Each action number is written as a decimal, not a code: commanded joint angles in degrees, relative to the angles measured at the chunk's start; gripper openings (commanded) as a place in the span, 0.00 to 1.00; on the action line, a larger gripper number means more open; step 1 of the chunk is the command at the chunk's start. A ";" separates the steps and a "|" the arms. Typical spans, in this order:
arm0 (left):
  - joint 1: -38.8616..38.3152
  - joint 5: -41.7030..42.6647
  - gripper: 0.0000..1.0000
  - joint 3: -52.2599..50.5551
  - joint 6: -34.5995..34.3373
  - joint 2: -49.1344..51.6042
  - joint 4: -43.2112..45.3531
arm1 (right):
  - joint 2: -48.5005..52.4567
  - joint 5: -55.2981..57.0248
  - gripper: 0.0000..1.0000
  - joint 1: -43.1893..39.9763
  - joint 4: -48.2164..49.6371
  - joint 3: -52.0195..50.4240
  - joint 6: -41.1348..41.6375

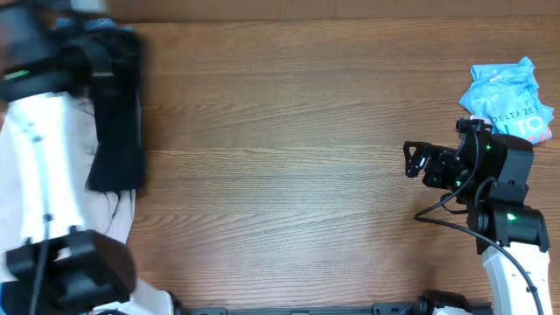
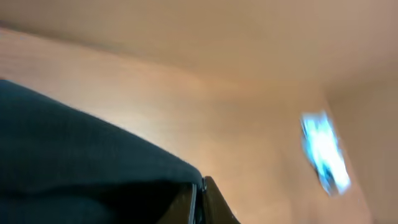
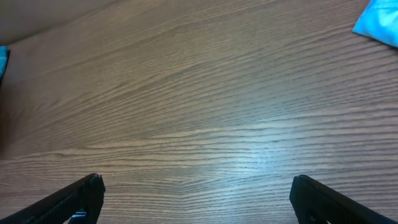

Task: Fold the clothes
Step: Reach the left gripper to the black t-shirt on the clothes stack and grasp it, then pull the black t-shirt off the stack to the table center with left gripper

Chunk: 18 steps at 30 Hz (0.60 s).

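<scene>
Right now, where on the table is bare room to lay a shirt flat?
The wide middle of the table is bare, from the black shirt on the left to the right gripper. The far strip left of the blue tee is free. The left edge is crowded: black shirt, pale clothes, left arm.

A brown wooden table [image 1: 289, 131] fills the view, its grain running from side to side. In the right wrist view a soft glare lies on the wood. A paler tan strip [image 1: 306, 9] borders its far edge.
</scene>
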 commanded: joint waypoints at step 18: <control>-34.38 -20.24 0.04 -0.33 20.46 11.93 -27.23 | -0.04 0.13 1.00 0.00 0.26 1.57 0.26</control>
